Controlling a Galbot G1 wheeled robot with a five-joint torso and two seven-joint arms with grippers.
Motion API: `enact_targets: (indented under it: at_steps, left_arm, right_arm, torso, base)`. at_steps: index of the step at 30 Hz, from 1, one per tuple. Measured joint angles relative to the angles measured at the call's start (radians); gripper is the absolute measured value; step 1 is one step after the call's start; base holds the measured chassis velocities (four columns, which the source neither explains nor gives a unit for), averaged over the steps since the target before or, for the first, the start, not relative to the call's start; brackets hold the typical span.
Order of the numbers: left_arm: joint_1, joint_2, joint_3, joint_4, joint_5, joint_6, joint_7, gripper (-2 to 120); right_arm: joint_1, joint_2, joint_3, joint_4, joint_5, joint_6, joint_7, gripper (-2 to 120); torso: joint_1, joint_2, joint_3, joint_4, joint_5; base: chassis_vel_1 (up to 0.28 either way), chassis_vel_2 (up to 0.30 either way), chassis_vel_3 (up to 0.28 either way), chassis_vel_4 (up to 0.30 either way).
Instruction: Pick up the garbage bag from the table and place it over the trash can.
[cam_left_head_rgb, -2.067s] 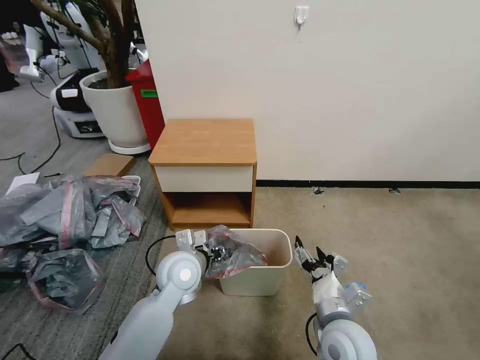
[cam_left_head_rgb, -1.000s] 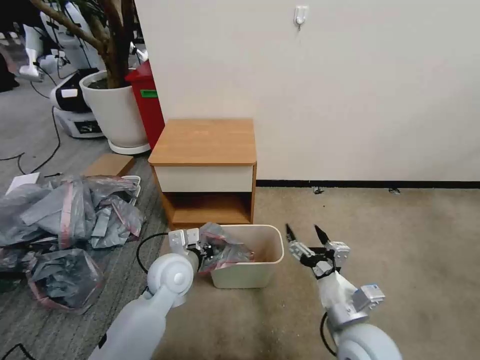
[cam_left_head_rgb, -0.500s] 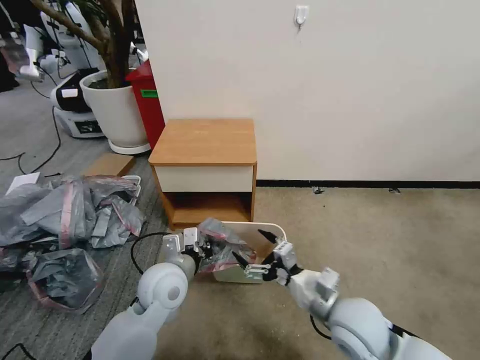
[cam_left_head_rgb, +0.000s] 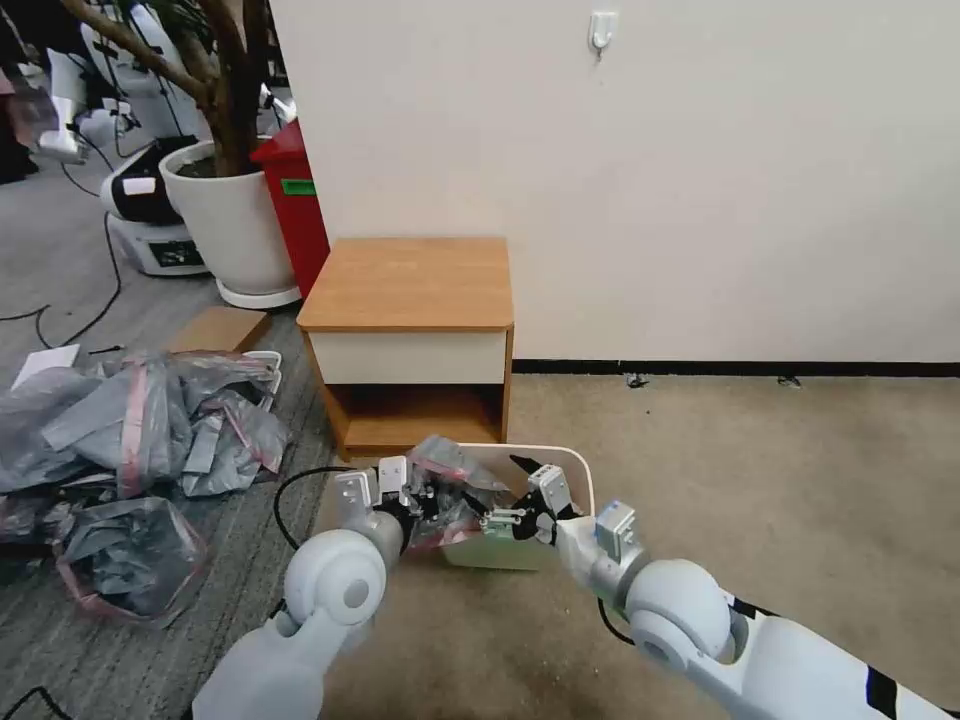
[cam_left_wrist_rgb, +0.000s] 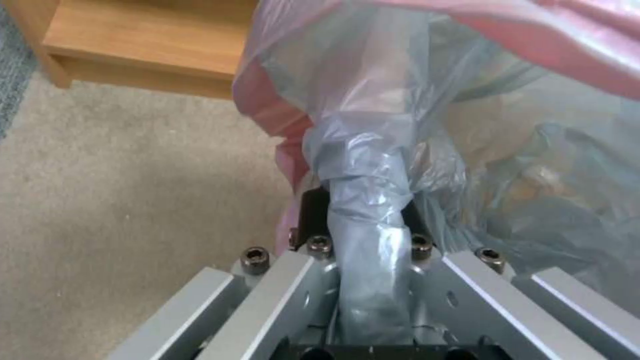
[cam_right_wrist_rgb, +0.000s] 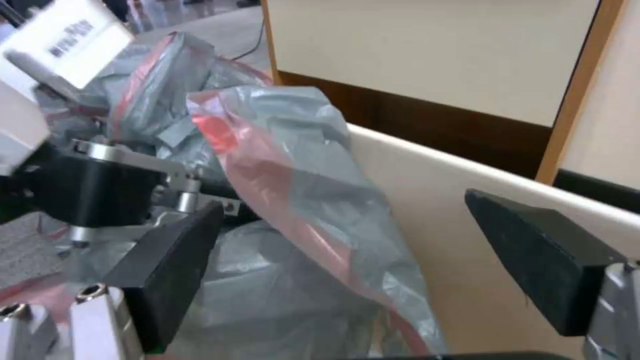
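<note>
- Head view: sitting on the carpet just in front of the table, the trash can, with the garbage bag bunched over its left rim and hanging partly inside.
- Head view: reaching in from the lower left, the left gripper, clamped on the bag at the can's left edge.
- Head view: coming in from the lower right, the right gripper, black fingers spread apart, poised over the can's near rim and almost touching the bag's crumpled right side.
- Head view: lying on the floor well to the left, a heap of grey-and-pink bags; standing behind it, a white plant pot and a red bin.
- Left wrist view: pinching a twisted grey rope of the garbage bag between the closed fingers of the left gripper; ballooning out beyond them, the rest of the plastic with its pink band; showing past it, carpet and the table's lower shelf.
- Right wrist view: framing the garbage bag between the two wide-apart black fingers of the right gripper, neither pad touching the plastic.
- Right wrist view: running behind the bag, the beige rim of the trash can; gripping the bag from the far side, the left gripper; rising behind, the table's cream drawer front.
</note>
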Motion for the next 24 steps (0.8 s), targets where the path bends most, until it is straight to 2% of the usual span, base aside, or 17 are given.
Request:
enact_targets:
  at_steps: [5, 7, 9, 11, 12, 15, 16, 20, 21, 24]
  left_arm:
    - [-0.001, 0.003, 0.001, -0.003, -0.001, 0.000, 0.000, 4]
    - [-0.001, 0.006, 0.001, -0.003, -0.001, 0.000, 0.000, 4]
    - [-0.001, 0.006, 0.000, -0.003, -0.002, 0.000, 0.000, 4]
    - [-0.002, 0.007, 0.001, -0.003, -0.002, 0.000, 0.000, 4]
    - [-0.002, 0.007, 0.001, -0.003, -0.002, 0.000, 0.000, 4]
    - [-0.004, 0.004, 0.004, -0.003, -0.002, 0.000, 0.001, 4]
    - [-0.004, 0.004, 0.004, -0.003, -0.002, 0.000, 0.001, 4]
    - [-0.002, 0.001, 0.007, 0.000, -0.002, 0.000, 0.001, 4]
    - [-0.002, 0.001, 0.007, 0.000, -0.002, 0.000, 0.001, 4]
    - [0.000, -0.001, 0.008, 0.002, -0.001, 0.000, 0.001, 4]
  right_arm:
    - [0.029, 0.020, -0.021, -0.033, 0.000, 0.001, 0.026, 84]
    - [0.041, 0.025, -0.027, -0.043, 0.003, 0.002, 0.035, 73]
    - [0.042, 0.026, -0.028, -0.045, 0.003, 0.003, 0.036, 70]
    - [0.043, 0.030, -0.032, -0.049, 0.004, 0.003, 0.040, 59]
    - [0.043, 0.030, -0.032, -0.049, 0.004, 0.003, 0.040, 59]
    - [0.035, 0.035, -0.037, -0.052, 0.001, 0.005, 0.046, 45]
    - [0.035, 0.035, -0.037, -0.052, 0.001, 0.005, 0.046, 45]
    - [0.033, 0.037, -0.038, -0.051, -0.001, 0.015, 0.050, 26]
    - [0.033, 0.037, -0.038, -0.051, -0.001, 0.015, 0.050, 26]
    - [0.031, 0.036, -0.038, -0.046, -0.001, 0.025, 0.049, 15]
  torso:
    - [0.000, 0.000, 0.000, 0.0000, 0.0001]
    - [0.000, 0.000, 0.000, 0.0000, 0.0000]
    - [0.000, 0.000, 0.000, 0.0000, 0.0000]
    - [0.000, 0.000, 0.000, 0.0000, 0.0000]
    - [0.000, 0.000, 0.000, 0.0000, 0.0000]
    - [0.000, 0.000, 0.000, 0.0000, 0.0001]
    - [0.000, 0.000, 0.000, 0.0000, 0.0001]
    - [0.000, 0.000, 0.000, 0.0000, 0.0001]
    - [0.000, 0.000, 0.000, 0.0000, 0.0001]
    - [0.000, 0.000, 0.000, 0.0000, 0.0000]
  base:
    - [0.000, 0.000, 0.000, 0.000]
    - [0.000, 0.000, 0.000, 0.000]
    - [0.000, 0.000, 0.000, 0.000]
    - [0.000, 0.000, 0.000, 0.000]
    - [0.000, 0.000, 0.000, 0.000]
    - [0.000, 0.000, 0.000, 0.000]
    - [0.000, 0.000, 0.000, 0.000]
    - [0.000, 0.000, 0.000, 0.000]
    - [0.000, 0.000, 0.000, 0.000]
    - [0.000, 0.000, 0.000, 0.000]
